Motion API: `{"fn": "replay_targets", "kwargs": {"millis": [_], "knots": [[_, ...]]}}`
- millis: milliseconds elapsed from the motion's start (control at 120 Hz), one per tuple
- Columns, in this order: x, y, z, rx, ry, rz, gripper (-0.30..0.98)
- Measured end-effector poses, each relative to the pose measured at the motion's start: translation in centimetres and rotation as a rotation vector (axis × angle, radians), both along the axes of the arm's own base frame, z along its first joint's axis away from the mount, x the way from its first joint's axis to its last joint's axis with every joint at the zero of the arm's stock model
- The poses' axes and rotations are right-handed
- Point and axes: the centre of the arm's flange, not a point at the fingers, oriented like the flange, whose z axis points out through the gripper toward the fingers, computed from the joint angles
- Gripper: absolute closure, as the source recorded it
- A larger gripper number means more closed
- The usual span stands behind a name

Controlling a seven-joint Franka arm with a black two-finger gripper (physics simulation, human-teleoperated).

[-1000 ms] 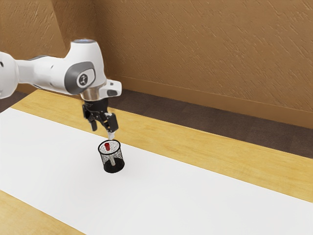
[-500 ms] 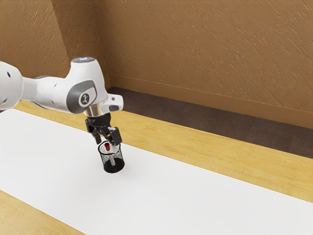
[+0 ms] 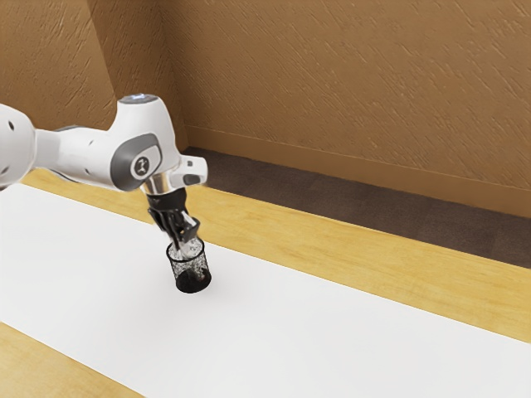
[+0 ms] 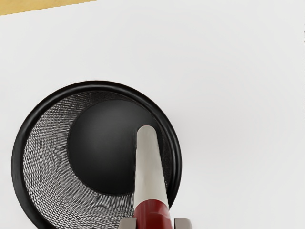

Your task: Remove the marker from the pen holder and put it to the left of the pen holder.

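Observation:
My gripper (image 3: 185,235) hangs just over the rim of the black mesh pen holder (image 3: 193,284), its fingers drawn together. The holder stands upright on the white surface. In the wrist view, the marker (image 4: 150,167) has a pale body and a red cap; it leans inside the round pen holder (image 4: 18,162), close to one side of the rim. The two grey fingertips of the gripper (image 4: 155,223) press on the red cap from opposite sides. In the exterior view the cap is hidden by the fingers.
The holder rests on a long white sheet (image 3: 332,332) laid over a wooden table (image 3: 373,249). A brown textured wall (image 3: 357,91) rises beyond the table's far edge, with dark floor (image 3: 332,199) between them.
My hand has come down to the holder's rim. The open fingers have shut on the marker's red cap. The pen holder has stayed put.

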Motion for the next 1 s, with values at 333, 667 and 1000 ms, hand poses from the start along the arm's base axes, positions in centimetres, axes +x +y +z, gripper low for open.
{"fn": "replay_targets", "kwargs": {"millis": [333, 667, 1000], "knots": [[0.3, 1.2, 12.8, 0.073, -0.133, -0.016, 0.78], [2.5, 6.5, 15.8, 0.141, -0.032, 0.041, 0.79], [9.6, 13.6, 1.0, 0.181, 0.527, 0.171, 0.79]]}}
